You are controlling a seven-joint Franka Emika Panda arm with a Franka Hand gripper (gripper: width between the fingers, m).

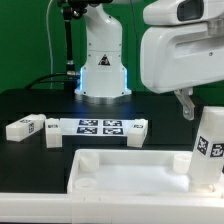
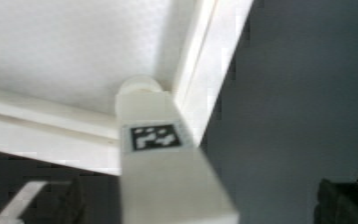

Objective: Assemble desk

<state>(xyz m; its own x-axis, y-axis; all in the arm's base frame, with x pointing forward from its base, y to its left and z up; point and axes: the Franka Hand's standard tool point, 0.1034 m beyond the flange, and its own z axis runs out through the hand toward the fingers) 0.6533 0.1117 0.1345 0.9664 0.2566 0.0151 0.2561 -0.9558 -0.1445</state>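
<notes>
Centring matters, we judge: our pincer [image 1: 188,105] hangs spread wide and empty above the upright white square-section plastic leg [image 2: 158,175], which stands at a corner of the large white rimmed plastic tabletop [image 1: 130,176] below, so we should descend squarely before closing.

A plain green wall [image 1: 30,45] fills the back of the scene. In front of it lies a matte black table [image 1: 25,105], evenly and brightly lit. A thin dark pole [image 1: 66,40] stands upright against the green, toward the exterior view's left. The marker board [image 1: 98,126] lies flat on the table.
</notes>
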